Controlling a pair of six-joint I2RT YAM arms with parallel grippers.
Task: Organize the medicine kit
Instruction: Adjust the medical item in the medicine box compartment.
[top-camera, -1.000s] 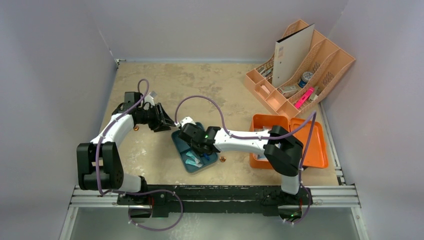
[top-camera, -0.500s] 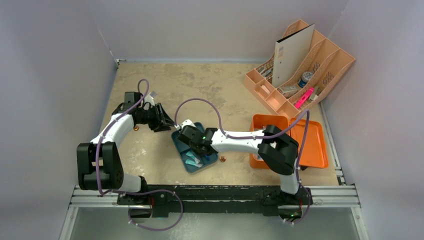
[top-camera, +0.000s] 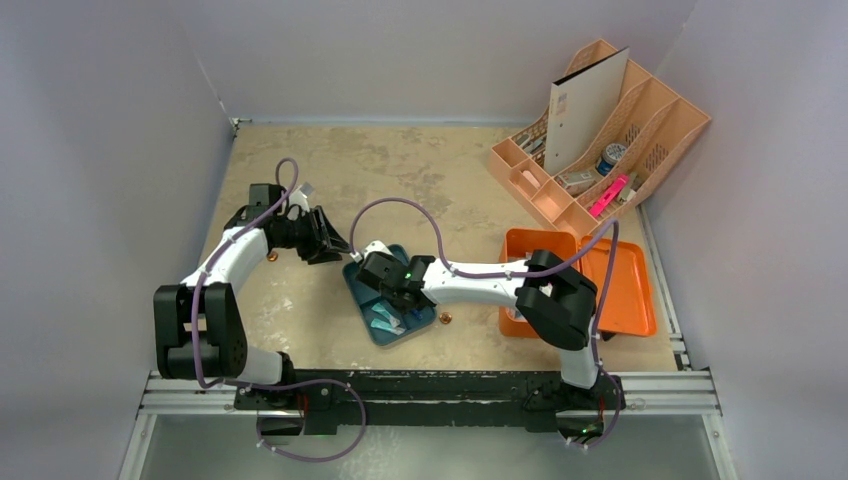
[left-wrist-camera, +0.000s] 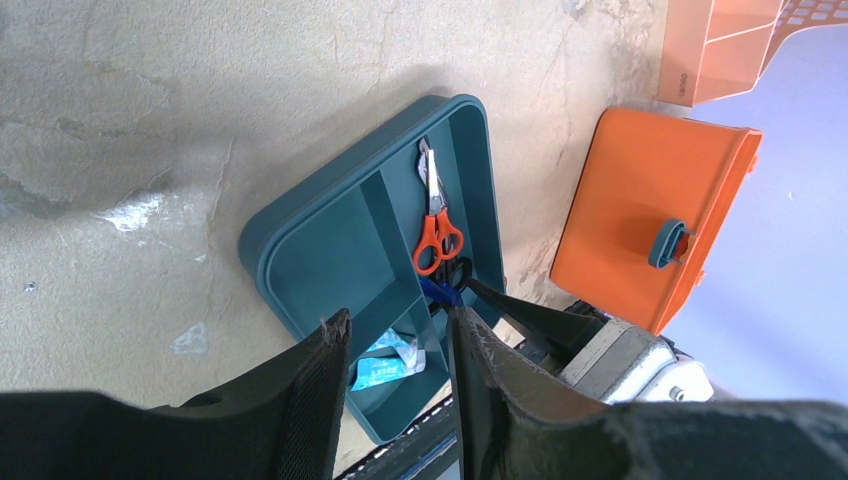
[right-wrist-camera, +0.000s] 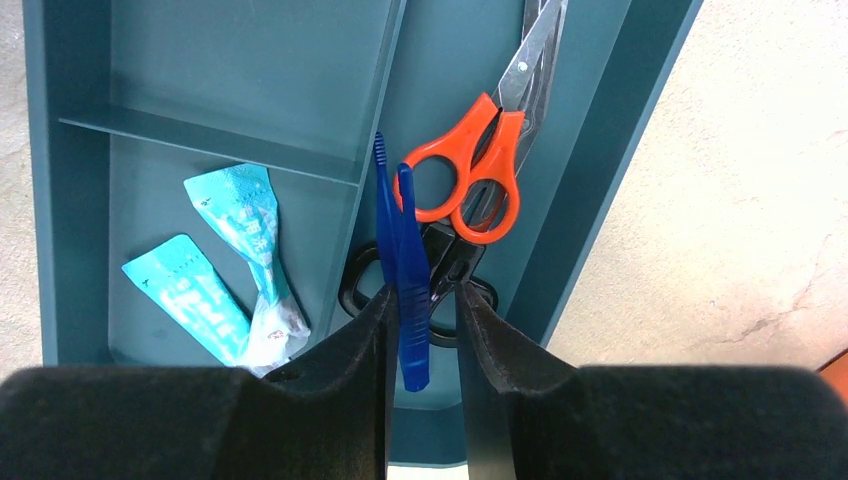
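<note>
The medicine kit (top-camera: 625, 290) is an orange case lying open at the right, and its closed-looking outside shows in the left wrist view (left-wrist-camera: 640, 200). My right gripper (right-wrist-camera: 424, 292) hangs low over the dark teal tray (right-wrist-camera: 230, 60), mostly closed. Blue tweezers (right-wrist-camera: 400, 250) stand between its fingers, against the left one, with a gap to the right one. Orange-handled scissors (right-wrist-camera: 470, 180) and black-handled scissors (right-wrist-camera: 355, 285) lie beneath. My left gripper (left-wrist-camera: 398, 315) is open and empty, just left of the tray (top-camera: 385, 338).
Two teal sachets (right-wrist-camera: 240, 230) lie in the tray's near-left compartment. A pale peach desk organizer (top-camera: 600, 140) with a folder and small items stands at the back right. Small copper-coloured bits lie on the table by the tray (top-camera: 445, 318) and under the left arm (top-camera: 272, 256).
The right arm has shifted a little to the left over the tray, and its fingers have drawn closer around the blue tweezers. The left arm has not moved.
</note>
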